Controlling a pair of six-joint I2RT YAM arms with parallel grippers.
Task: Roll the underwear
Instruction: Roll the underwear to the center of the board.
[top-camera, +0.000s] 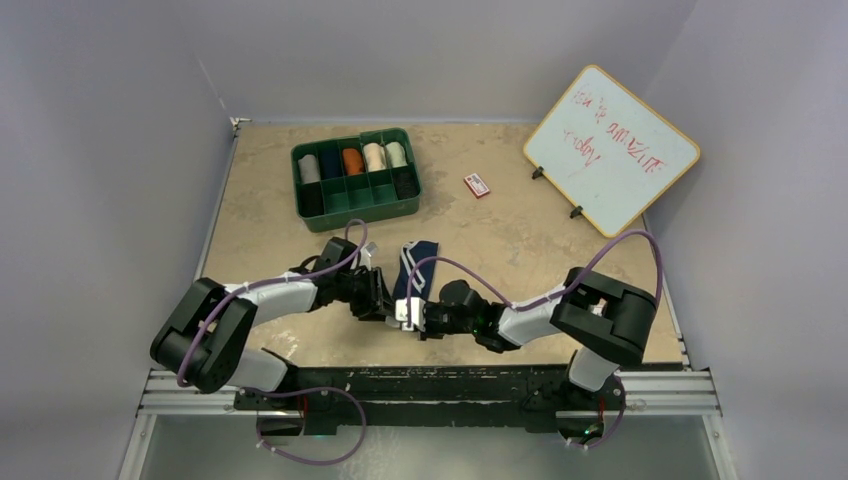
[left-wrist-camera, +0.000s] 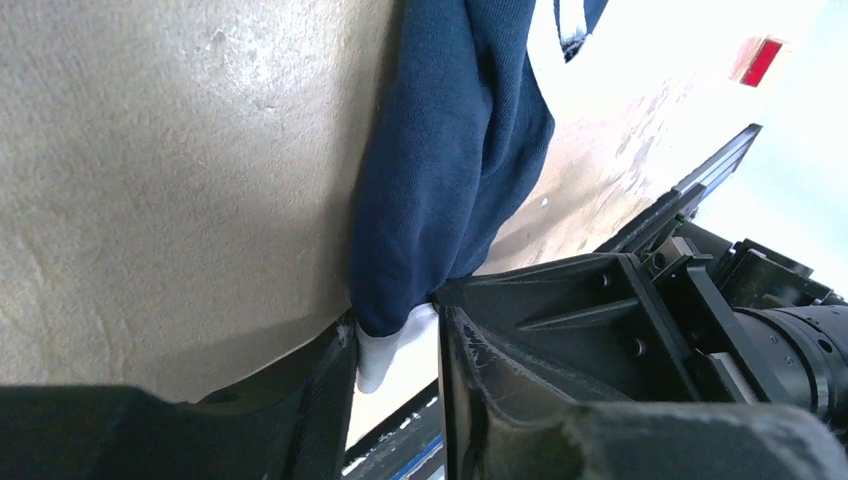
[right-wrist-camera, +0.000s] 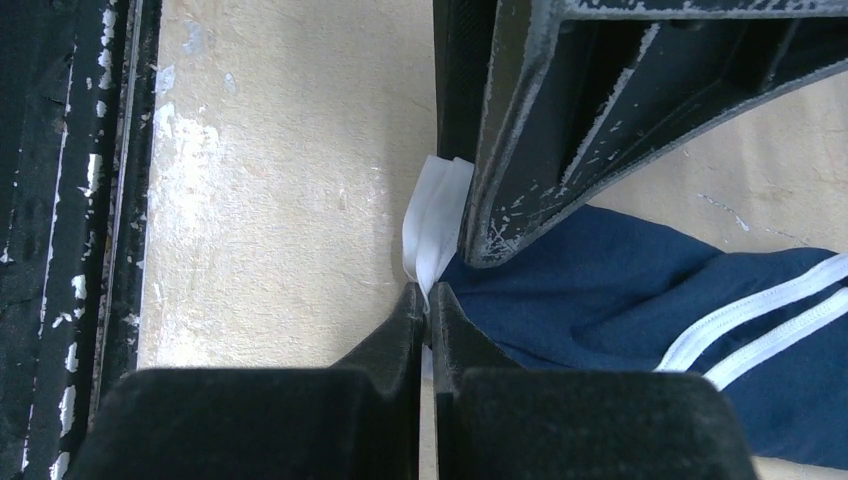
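Note:
The navy blue underwear (top-camera: 416, 262) with white edging lies folded into a narrow strip on the table, running away from both arms. In the right wrist view my right gripper (right-wrist-camera: 427, 292) is shut on the white edging at the near end of the underwear (right-wrist-camera: 610, 290). The left gripper (left-wrist-camera: 395, 345) stands over that same end. Its jaws are apart, and the white tip of the underwear (left-wrist-camera: 450, 150) hangs between them against one finger, with a gap beside it. From above, the left gripper (top-camera: 383, 298) and right gripper (top-camera: 409, 314) nearly touch. The black underwear is in the green tray.
A green divided tray (top-camera: 402, 205) holding several rolled cloths sits at the back left. A small red-and-white card (top-camera: 477, 185) lies behind the underwear. A whiteboard (top-camera: 612, 150) leans at the back right. The metal rail (top-camera: 430, 385) runs along the near edge.

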